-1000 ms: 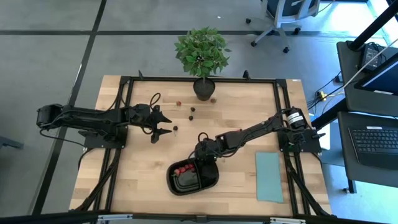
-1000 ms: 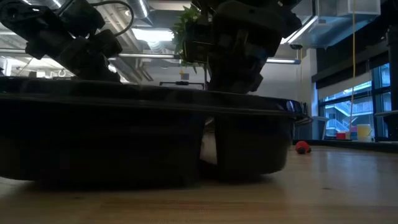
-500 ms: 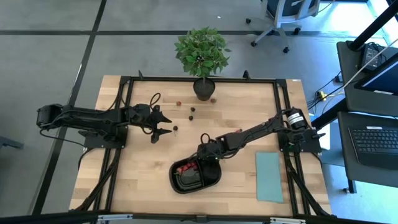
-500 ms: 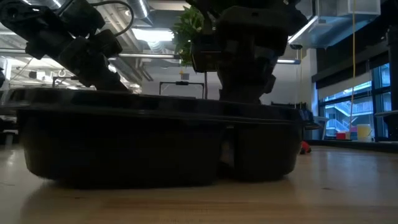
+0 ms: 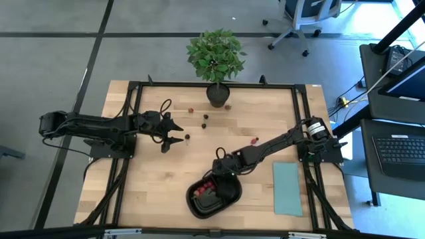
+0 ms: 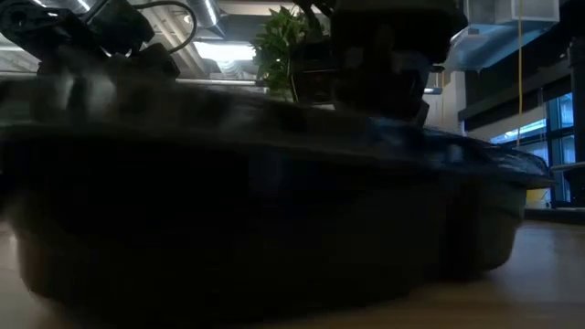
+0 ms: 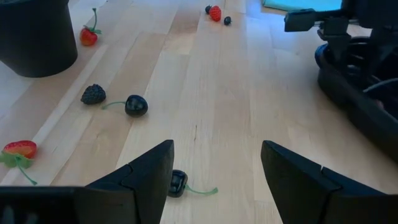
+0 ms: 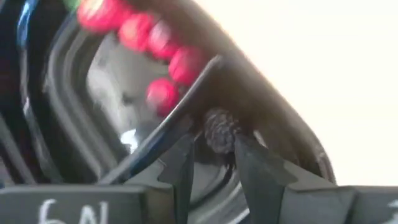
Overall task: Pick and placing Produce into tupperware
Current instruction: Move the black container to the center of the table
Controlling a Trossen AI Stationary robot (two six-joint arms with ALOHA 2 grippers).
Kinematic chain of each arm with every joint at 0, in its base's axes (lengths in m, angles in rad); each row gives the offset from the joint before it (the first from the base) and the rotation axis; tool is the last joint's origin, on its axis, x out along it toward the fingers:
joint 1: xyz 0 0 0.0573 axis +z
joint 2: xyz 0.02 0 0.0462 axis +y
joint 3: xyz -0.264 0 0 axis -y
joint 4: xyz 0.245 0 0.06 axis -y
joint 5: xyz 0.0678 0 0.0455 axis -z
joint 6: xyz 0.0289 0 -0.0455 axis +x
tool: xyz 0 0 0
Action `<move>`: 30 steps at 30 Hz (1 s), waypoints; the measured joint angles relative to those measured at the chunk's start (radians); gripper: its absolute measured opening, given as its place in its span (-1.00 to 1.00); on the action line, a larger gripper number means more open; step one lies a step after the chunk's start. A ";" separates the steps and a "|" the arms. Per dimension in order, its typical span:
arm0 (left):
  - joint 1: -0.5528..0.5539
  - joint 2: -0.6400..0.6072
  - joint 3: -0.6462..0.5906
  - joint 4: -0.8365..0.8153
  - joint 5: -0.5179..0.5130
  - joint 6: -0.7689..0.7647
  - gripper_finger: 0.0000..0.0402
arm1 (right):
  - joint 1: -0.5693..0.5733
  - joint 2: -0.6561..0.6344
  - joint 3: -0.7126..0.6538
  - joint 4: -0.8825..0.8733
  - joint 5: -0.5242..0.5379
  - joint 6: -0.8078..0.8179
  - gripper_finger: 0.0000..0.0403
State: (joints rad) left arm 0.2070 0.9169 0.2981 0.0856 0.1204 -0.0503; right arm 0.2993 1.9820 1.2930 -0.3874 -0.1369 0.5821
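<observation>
The black two-compartment tray point(image 5: 214, 194) lies near the table's near edge, with several red pieces point(image 5: 202, 190) in one compartment; it fills the low view point(image 6: 256, 201). My right gripper point(image 5: 218, 172) is at the tray's far rim, shut on a dark bumpy berry point(image 8: 219, 129). My left gripper point(image 5: 174, 133) hovers open over the left half of the table, close to a dark cherry point(image 7: 177, 183). More red and dark pieces point(image 5: 203, 120) lie loose on the wood near the plant pot. My right gripper pinches the dark bumpy berry point(image 8: 217, 121) between its two fingertips point(image 8: 181, 163), slanting down from the table's right. The berry sits right at the tray's glossy rim point(image 8: 186, 102), across the divider from the red pieces. Whether the fingers also touch the rim, I cannot tell.
A potted green plant point(image 5: 216, 56) stands at the far edge. A pale teal sheet point(image 5: 287, 188) lies flat to the tray's right. A red piece point(image 5: 255, 140) lies beside the right arm. Bare wood stretches between the left gripper and the tray.
My right gripper moved toward the table's near edge and a little right. The tray slid with it toward the near edge and turned, filling more of the low view. The left arm kept still.
</observation>
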 joint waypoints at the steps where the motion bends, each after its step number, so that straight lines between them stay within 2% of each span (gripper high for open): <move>1: 0.000 0.000 0.000 0.000 0.000 -0.001 0.18 | 0.000 -0.001 0.001 0.000 0.016 0.015 -0.40; 15: 0.000 0.000 0.000 0.000 0.000 -0.003 0.18 | -0.051 -0.002 0.011 -0.006 0.141 0.095 -0.40; 22: 0.000 0.000 0.000 0.000 0.000 -0.003 0.18 | -0.088 -0.002 0.011 0.014 0.145 0.035 -0.40; 30: 0.000 0.000 0.000 0.000 0.000 -0.003 0.18 | -0.133 -0.003 0.012 0.114 0.147 -0.089 -0.40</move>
State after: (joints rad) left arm 0.2070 0.9169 0.2981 0.0853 0.1204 -0.0530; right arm 0.1659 1.9787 1.3048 -0.2735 0.0101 0.4932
